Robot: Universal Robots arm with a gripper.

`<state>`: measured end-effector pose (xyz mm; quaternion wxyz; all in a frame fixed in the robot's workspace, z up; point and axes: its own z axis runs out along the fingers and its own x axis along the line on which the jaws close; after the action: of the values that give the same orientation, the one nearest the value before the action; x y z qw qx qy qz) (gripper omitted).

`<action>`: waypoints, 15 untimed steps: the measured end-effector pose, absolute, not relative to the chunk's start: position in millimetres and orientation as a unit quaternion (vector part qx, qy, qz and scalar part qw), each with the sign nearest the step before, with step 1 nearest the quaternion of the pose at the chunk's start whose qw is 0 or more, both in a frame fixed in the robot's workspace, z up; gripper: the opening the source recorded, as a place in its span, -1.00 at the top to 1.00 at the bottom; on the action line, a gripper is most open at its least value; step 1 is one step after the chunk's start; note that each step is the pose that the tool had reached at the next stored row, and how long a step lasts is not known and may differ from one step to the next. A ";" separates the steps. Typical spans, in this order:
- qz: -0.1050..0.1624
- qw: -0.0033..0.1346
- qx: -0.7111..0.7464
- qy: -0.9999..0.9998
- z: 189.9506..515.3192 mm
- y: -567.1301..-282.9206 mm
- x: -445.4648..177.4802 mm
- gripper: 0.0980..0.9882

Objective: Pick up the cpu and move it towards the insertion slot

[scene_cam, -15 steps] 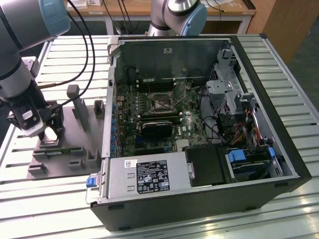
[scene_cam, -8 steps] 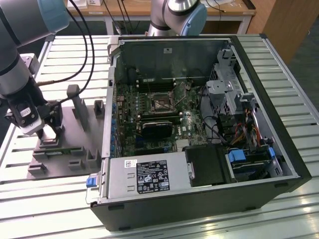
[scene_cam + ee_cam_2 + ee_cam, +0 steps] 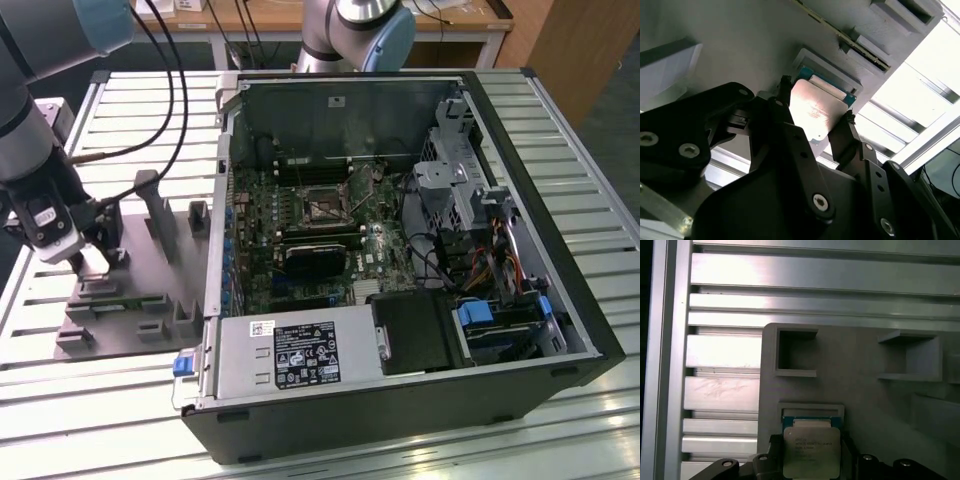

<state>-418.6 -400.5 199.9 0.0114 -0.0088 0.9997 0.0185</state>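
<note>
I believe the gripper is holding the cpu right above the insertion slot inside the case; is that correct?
Not quite: the gripper holds the cpu, but above the grey fixture plate outside the case, on the exterior view's left, well apart from the insertion slot. The exterior view shows it.

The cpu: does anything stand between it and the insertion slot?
Yes. The cpu is in the gripper over the fixture plate, outside the computer case. The case's wall rises between it and the insertion slot; upright fixture blocks stand there too.
</note>
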 end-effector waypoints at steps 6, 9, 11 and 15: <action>0.019 0.011 -0.009 1.000 208.7 -400.5 -418.6 0.00; 0.019 0.011 -0.009 1.000 213.9 -400.5 -418.6 0.00; 0.019 0.011 -0.009 1.000 217.2 -400.5 -418.6 0.00; 0.019 0.011 -0.009 1.000 224.9 -400.5 -418.6 0.00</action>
<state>-418.6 -400.5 224.9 0.0114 -0.0086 0.9997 0.0185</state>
